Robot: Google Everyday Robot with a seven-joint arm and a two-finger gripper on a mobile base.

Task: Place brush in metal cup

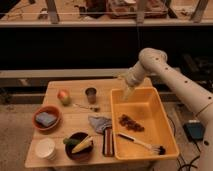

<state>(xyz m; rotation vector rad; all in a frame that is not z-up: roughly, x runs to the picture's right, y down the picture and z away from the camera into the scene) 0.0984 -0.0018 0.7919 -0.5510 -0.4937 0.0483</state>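
Note:
The brush (138,141) lies flat in the near part of the yellow bin (169,131), its whitish handle pointing left and its dark bristle head toward the bin's right front corner. On the wooden table (75,90), left of the bin, the small metal cup (90,94) stands upright. My gripper (127,93) hangs fingers-down over the bin's far left corner, open and holding nothing. It is well above and behind the brush, and to the right of the cup.
A brown clump (131,123) lies mid-bin. On the table are an apple (63,96), a thin utensil (85,107), a grey cloth (99,122), a dark red bar (108,141), a red bowl with a blue sponge (46,118), a white paper cup (45,148) and a dark bowl of produce (79,145).

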